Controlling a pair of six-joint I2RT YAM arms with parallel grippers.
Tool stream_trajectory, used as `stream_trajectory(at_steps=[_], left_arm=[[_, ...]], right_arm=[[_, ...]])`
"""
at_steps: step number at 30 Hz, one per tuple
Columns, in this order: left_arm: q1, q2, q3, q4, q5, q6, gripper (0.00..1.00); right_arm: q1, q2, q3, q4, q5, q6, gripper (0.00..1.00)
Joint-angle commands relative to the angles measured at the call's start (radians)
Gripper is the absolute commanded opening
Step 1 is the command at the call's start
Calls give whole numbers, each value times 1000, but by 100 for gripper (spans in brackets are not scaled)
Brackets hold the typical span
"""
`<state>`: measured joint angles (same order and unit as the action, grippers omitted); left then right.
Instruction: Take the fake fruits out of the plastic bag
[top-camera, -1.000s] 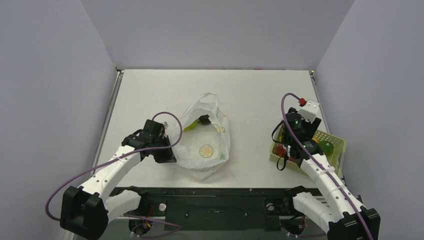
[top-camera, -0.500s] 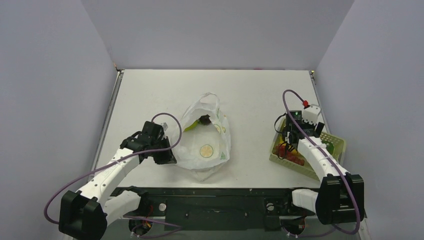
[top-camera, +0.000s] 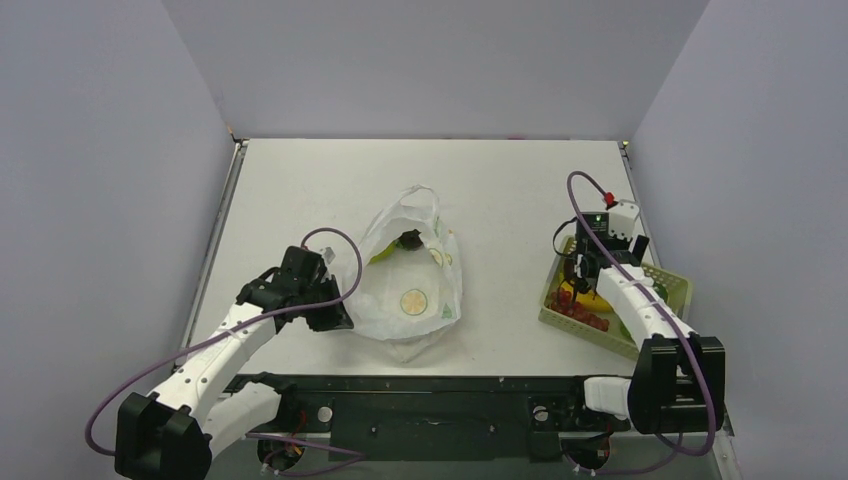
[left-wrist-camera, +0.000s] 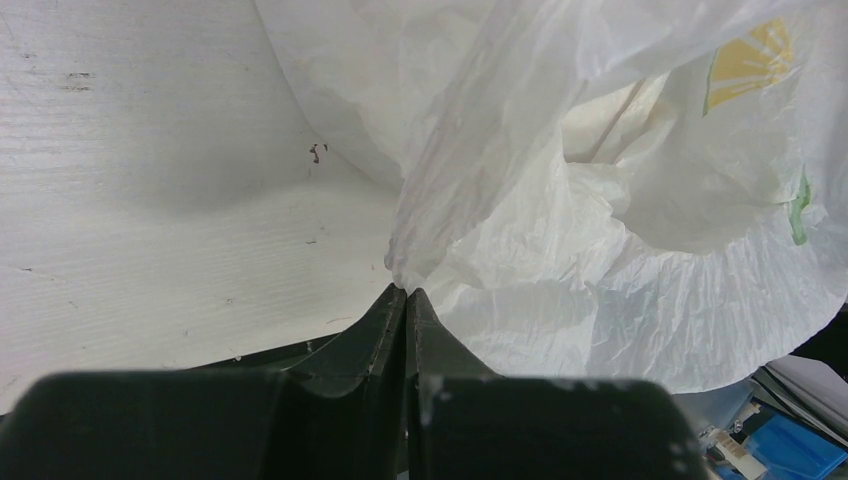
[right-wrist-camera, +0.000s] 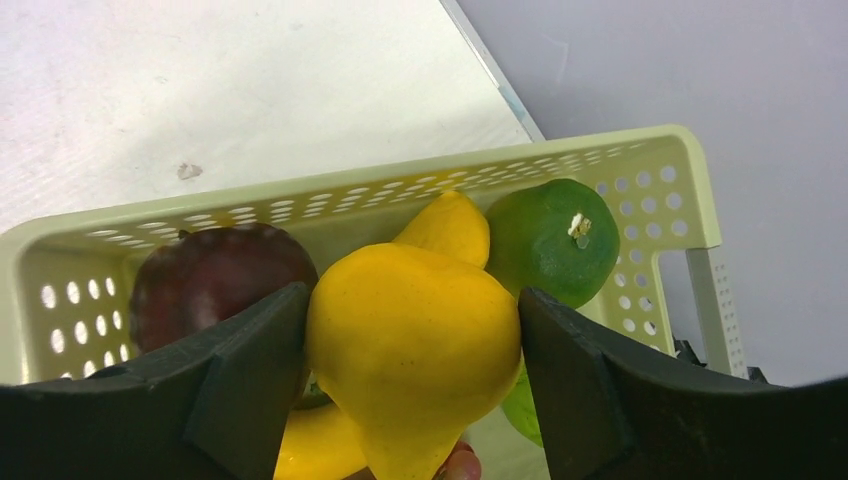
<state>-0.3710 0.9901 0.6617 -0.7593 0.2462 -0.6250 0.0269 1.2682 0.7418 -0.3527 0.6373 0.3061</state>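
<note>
the right gripper (right-wrist-camera: 410, 305) hangs inside the pale yellow-green perforated plastic basket (right-wrist-camera: 250, 215), its jaws wide on either side of the glossy yellow lumpy plastic fruit (right-wrist-camera: 415, 335). both seem to touch it, but whether they press or have let go i cannot tell. to finish this drop well, spread the jaws fully, then lift straight up. that way the piece settles beside the round green plastic lime (right-wrist-camera: 550, 240) and the dark purple round plastic fruit (right-wrist-camera: 215, 280) and is not dragged over the wall. the left gripper (left-wrist-camera: 405, 292) is clamped on a fold of the thin crinkly translucent white plastic bag (left-wrist-camera: 560, 250), which lies mid-table. that pinch should hold so the mouth is easy to reach.

the bottom of the basket under the yellow piece is hidden. from above, a small dark shape (top-camera: 408, 238) and a green sliver (top-camera: 381, 252) show at the bag's mouth, probably fruits to be taken out, too small to name. anything deeper in the bag is veiled by the film.
</note>
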Motion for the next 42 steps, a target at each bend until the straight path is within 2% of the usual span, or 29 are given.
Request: stream_trajectory(at_steps=[1, 7, 11, 13, 14, 16, 19, 21, 24, 28, 32, 36, 39, 42], left_arm=[[4, -28, -7, 31, 25, -7, 0], [4, -33, -9, 33, 33, -2, 0], [3, -32, -6, 33, 40, 6, 0], [4, -35, -5, 32, 44, 8, 0], [4, -38, -5, 32, 44, 9, 0], [4, -40, -3, 32, 47, 11, 0], [3, -42, 6, 31, 51, 13, 0], [3, -45, 14, 31, 49, 12, 0], [2, -51, 28, 32, 51, 12, 0], [3, -58, 58, 28, 52, 12, 0], [3, -43, 115, -15, 37, 25, 0], [3, -21, 183, -47, 36, 37, 0], [3, -13, 209, -56, 40, 40, 0], [3, -12, 220, -66, 42, 49, 0]], right_arm=[[16, -75, 74, -14, 10, -14, 76], [59, -119, 118, -84, 61, -2, 86], [117, -152, 149, -79, 73, -31, 86], [176, -174, 159, -24, 3, -83, 85], [199, -183, 161, 2, -87, -123, 84], [313, -209, 163, 81, -232, -164, 83], [475, -201, 165, 230, -370, -182, 83], [588, -163, 169, 320, -510, -192, 82], [745, -46, 214, 421, -610, -215, 78], [843, 104, 258, 515, -703, -243, 75], [864, 224, 266, 613, -776, -284, 75], [873, 323, 305, 596, -754, -349, 75], [876, 396, 325, 599, -586, -384, 78], [877, 459, 355, 599, -482, -442, 79]])
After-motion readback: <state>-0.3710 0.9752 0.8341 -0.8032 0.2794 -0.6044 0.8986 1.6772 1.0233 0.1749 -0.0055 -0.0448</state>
